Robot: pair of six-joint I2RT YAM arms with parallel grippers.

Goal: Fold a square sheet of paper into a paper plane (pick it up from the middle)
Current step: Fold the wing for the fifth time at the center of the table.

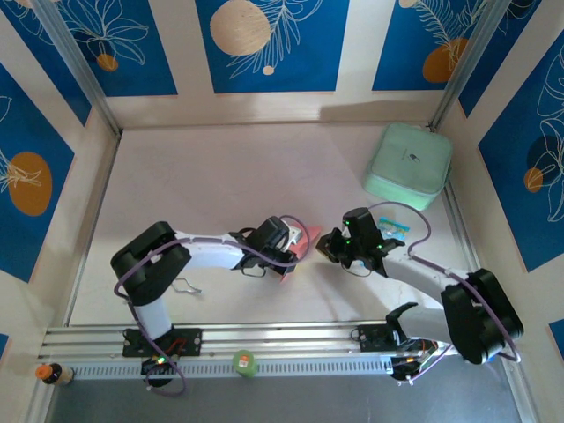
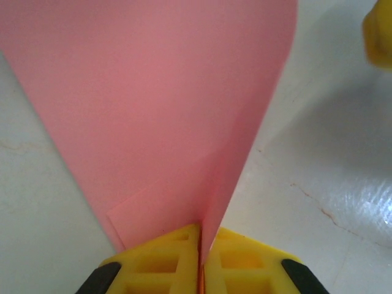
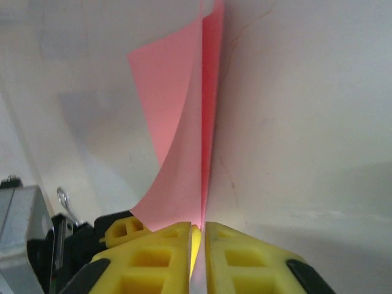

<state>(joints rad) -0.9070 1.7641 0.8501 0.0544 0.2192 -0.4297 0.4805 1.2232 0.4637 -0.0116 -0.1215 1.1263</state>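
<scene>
Well, my left fingers [image 2: 184,242] are pressed together on the pink sheet [image 2: 153,110], clamped at its lower edge, and its two leaves fan away from them. My right fingers [image 3: 184,236] are drawn nearly together too, with the sheet [image 3: 177,122] beyond them and nothing in the slit between them. I don't read that as a pinch: they are still moving, clear of the sheet. From above, the sheet [image 1: 305,240] sits between the two wrists, seemingly lifted off the bench [image 1: 220,176] near its middle and well apart from the green case [image 1: 407,166] at the far right.

My worry is having only one clamp on a thin sheet. If the arms drift apart, I'd expect it to end up out of the right fingers' reach. If they crowd together, it could buckle and the crease would land crooked.

The sheet stands on edge, its fold line running straight out from the left fingers. Its long axis looks to slant from near-left to far-right, though the arms hide much of it.
</scene>
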